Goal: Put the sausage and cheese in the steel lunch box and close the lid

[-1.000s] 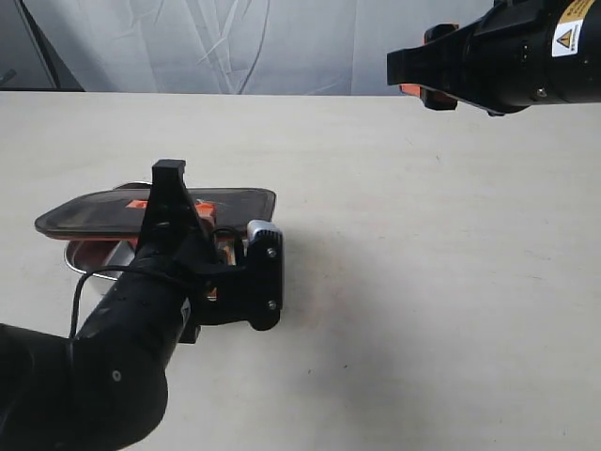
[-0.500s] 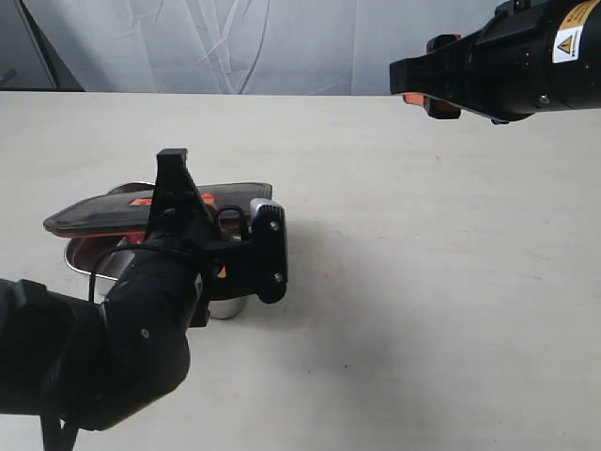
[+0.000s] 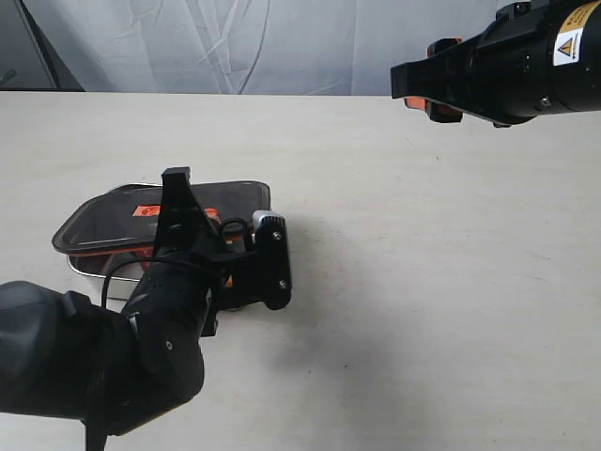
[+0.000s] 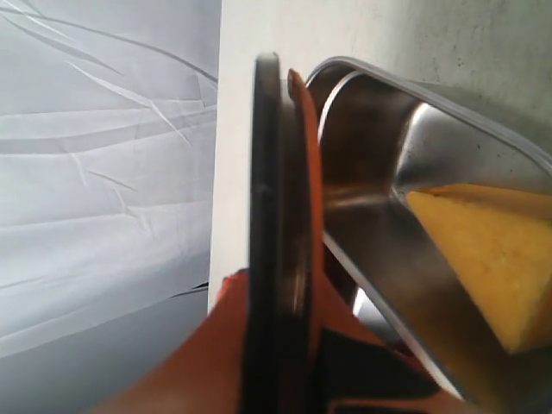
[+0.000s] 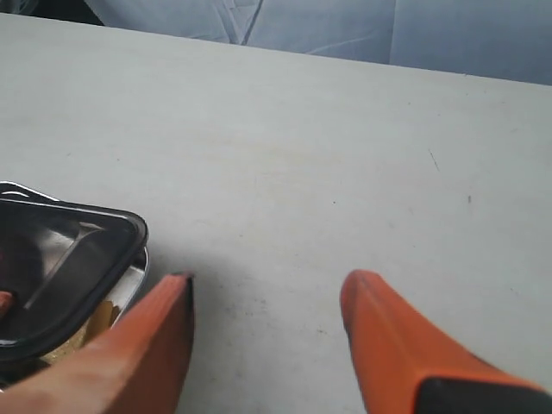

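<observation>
A pale beige surface (image 3: 423, 282) fills the scene under soft, even light. Behind its far edge hangs a creased grey-white cloth (image 3: 235, 47), with a dark strip (image 3: 54, 52) at its left.

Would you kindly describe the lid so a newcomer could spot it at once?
On the pale tabletop, look left to the shiny steel rectangular lunch box. Above it is the dark smoky translucent rounded-rectangle lid, orange-marked at its centre, unlike the bright metal beneath.

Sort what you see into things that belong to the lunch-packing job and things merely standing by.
Job: lid, clamped in the left pincer; steel lunch box under it; cheese inside the box.
Standing by: table; grey backdrop cloth; open right pincer.
</observation>
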{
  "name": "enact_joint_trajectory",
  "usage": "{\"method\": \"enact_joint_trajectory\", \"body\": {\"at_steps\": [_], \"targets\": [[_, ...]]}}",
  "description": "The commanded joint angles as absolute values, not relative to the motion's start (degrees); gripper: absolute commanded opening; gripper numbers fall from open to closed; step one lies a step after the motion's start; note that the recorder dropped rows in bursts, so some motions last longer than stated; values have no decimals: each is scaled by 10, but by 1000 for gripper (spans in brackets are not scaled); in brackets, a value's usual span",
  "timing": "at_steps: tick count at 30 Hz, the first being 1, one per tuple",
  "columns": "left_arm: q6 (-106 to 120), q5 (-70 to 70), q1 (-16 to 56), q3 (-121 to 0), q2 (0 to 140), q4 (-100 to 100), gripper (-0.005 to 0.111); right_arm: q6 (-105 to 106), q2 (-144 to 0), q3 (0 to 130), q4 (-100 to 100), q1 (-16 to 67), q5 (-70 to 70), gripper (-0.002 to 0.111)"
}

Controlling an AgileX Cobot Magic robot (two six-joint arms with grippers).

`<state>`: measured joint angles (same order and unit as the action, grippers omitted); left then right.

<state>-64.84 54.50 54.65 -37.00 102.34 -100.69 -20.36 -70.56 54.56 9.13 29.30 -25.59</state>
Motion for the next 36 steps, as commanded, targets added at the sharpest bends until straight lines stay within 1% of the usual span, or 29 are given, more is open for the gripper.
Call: {"method": "enact_joint_trajectory", "body": {"at_steps": [1,13,14,17,22,25,36], "targets": [[-656,483,544,-370,1028,-999,0,-200,-706,546,100,291,-255,53],[-654,477,544,-370,1028,-999,0,-200,-704,546,100,291,-262,53],[-654,477,544,-370,1028,-999,2,-200,-704,546,100,291,-262,53],[-654,477,544,-370,1028,-999,10,-200,-704,546,100,291,-262,53],[-654,473,544,-370,1028,-997,32,-200,-704,546,100,291,-262,53],[-654,473,544,-370,1028,-986,42,-200,-704,546,100,291,-262,53],[-654,479,544,-370,1026,-971,58,-200,-704,546,100,291,-260,53]]}}
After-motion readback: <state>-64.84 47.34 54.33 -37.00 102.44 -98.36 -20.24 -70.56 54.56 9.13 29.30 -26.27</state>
